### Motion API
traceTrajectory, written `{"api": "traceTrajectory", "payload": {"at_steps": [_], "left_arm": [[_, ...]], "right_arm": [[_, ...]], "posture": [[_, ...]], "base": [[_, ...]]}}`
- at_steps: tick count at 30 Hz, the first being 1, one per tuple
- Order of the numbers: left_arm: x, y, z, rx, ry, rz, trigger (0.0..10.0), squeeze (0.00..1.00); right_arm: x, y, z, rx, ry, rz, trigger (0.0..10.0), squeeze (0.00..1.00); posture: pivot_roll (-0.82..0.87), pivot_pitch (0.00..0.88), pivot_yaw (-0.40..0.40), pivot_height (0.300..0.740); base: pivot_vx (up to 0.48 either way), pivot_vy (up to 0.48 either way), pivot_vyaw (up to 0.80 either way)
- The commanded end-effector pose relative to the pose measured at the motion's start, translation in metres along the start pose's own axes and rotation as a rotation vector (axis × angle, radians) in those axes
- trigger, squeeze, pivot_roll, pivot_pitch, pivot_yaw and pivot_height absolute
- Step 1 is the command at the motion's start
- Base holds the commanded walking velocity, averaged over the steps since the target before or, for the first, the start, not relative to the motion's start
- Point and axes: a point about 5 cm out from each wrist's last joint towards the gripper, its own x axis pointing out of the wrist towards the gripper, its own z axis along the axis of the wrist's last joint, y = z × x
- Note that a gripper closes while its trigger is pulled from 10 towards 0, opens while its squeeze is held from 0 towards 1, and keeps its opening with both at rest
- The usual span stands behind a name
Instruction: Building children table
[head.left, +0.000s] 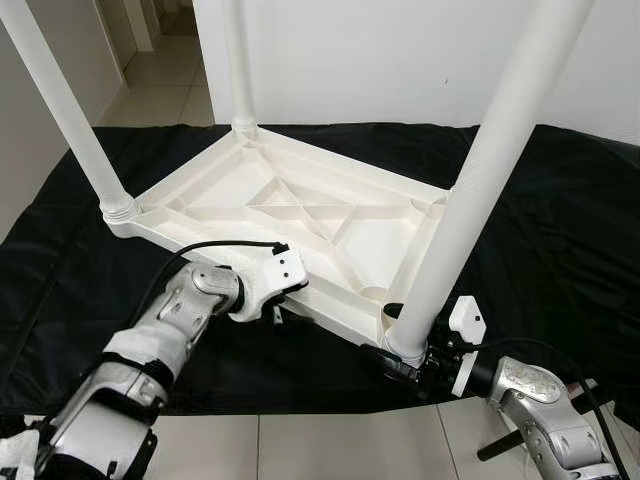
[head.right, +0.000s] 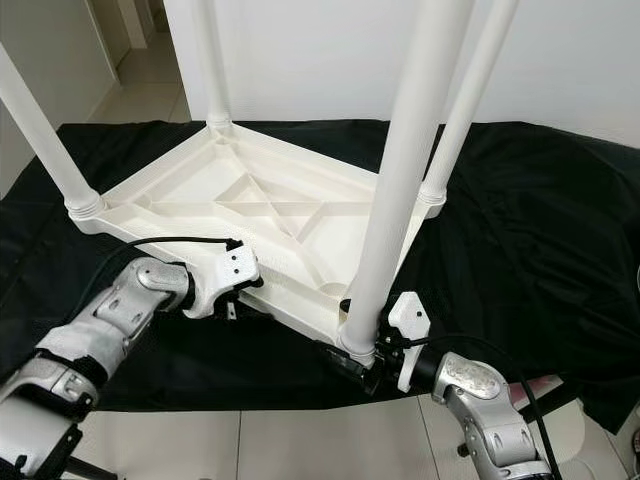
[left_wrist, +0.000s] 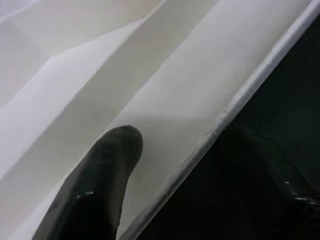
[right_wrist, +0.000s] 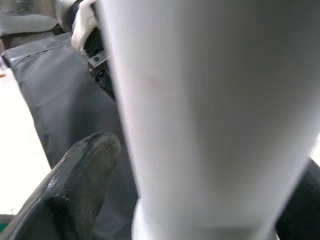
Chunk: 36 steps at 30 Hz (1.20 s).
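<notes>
A white plastic children's table (head.left: 300, 215) lies upside down on a black cloth (head.left: 560, 230), its legs pointing up. My left gripper (head.left: 284, 302) is open astride the table's near rim; one finger (left_wrist: 100, 185) lies on the white rim and the other sits below it against the cloth. At the near right corner my right gripper (head.left: 402, 358) is shut on the base of the near right leg (head.left: 470, 200), with a black finger (right_wrist: 80, 175) beside the white leg (right_wrist: 210, 115). Other legs stand at the left corner (head.left: 65, 110), the far corner (head.left: 238, 60) and the far right (head.right: 470, 100).
The black cloth covers a work table's top around the white table and ends just before my arms, where pale tiles (head.left: 300, 445) show. A white wall (head.left: 400, 60) stands behind the table. A tiled hallway (head.left: 160, 70) opens at the far left.
</notes>
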Motion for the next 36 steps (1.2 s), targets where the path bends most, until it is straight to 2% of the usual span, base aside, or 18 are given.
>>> {"api": "traceTrajectory", "payload": {"at_steps": [1,3,7,10,11,13,16,22,23,24,27,31,36], "left_arm": [[-0.006,0.017,-0.01,-0.014,0.044,0.24,0.0,0.0],[-0.006,0.017,-0.01,-0.014,0.044,0.24,0.0,0.0],[-0.008,0.018,-0.012,-0.01,0.047,0.236,0.0,0.0],[-0.009,0.018,-0.013,-0.009,0.046,0.236,0.0,0.0],[-0.011,0.018,-0.014,-0.014,0.041,0.239,0.0,0.0],[-0.011,0.018,-0.014,-0.014,0.041,0.239,0.0,0.0],[-0.013,0.015,-0.013,-0.002,0.01,0.229,0.0,0.0],[-0.008,0.006,-0.005,0.005,-0.047,0.178,0.0,0.0],[-0.005,0.001,0.0,0.025,-0.073,0.149,10.0,0.0],[-0.005,0.001,0.0,0.025,-0.073,0.149,10.0,0.0],[0.0,-0.01,0.009,0.062,-0.125,0.103,10.0,0.0],[0.002,-0.015,0.013,0.073,-0.153,0.089,10.0,0.0],[0.005,-0.032,0.017,0.14,-0.204,0.028,10.0,0.0]], "right_arm": [[-0.003,-0.004,0.005,-0.016,-0.038,-0.05,10.0,0.0],[-0.003,-0.004,0.005,-0.016,-0.038,-0.05,10.0,0.0],[-0.002,-0.013,0.008,-0.033,-0.097,-0.207,10.0,0.0],[-0.002,-0.015,0.009,-0.026,-0.116,-0.251,10.0,0.0],[-0.003,-0.017,0.006,-0.015,-0.138,-0.346,10.0,0.0],[-0.003,-0.017,0.006,-0.015,-0.138,-0.346,10.0,0.0],[-0.003,-0.023,0.001,0.01,-0.156,-0.473,10.0,0.0],[-0.001,-0.031,-0.001,0.017,-0.163,-0.524,10.0,0.0],[0.001,-0.038,0.0,0.006,-0.167,-0.554,10.0,0.0],[0.001,-0.038,0.0,0.006,-0.167,-0.554,10.0,0.0],[0.005,-0.052,0.002,-0.011,-0.18,-0.608,10.0,0.0],[0.01,-0.058,0.003,-0.003,-0.181,-0.6,10.0,0.0],[0.019,-0.071,0.006,-0.009,-0.179,-0.586,10.0,0.0]], "posture": [[0.02,0.054,0.046,0.74],[0.02,0.054,0.046,0.74],[0.03,0.061,0.047,0.74],[0.03,0.066,0.047,0.74],[0.03,0.068,0.047,0.74],[0.03,0.068,0.047,0.74],[0.02,0.08,0.048,0.74],[0.02,0.089,0.047,0.74],[0.02,0.091,0.046,0.74],[0.02,0.091,0.046,0.74],[0.02,0.092,0.041,0.74],[0.02,0.094,0.041,0.74],[0.03,0.097,0.028,0.74]], "base": [[0.0,0.0,0.0],[0.0,0.0,0.0],[0.0,0.0,0.0],[0.0,0.0,0.0],[0.0,0.0,0.0],[0.0,0.0,0.0],[0.0,0.0,0.0],[0.0,0.0,0.0],[0.0,0.0,0.0],[0.0,0.0,0.0],[0.0,0.0,0.0],[0.0,0.0,0.0],[0.0,0.0,0.0]]}}
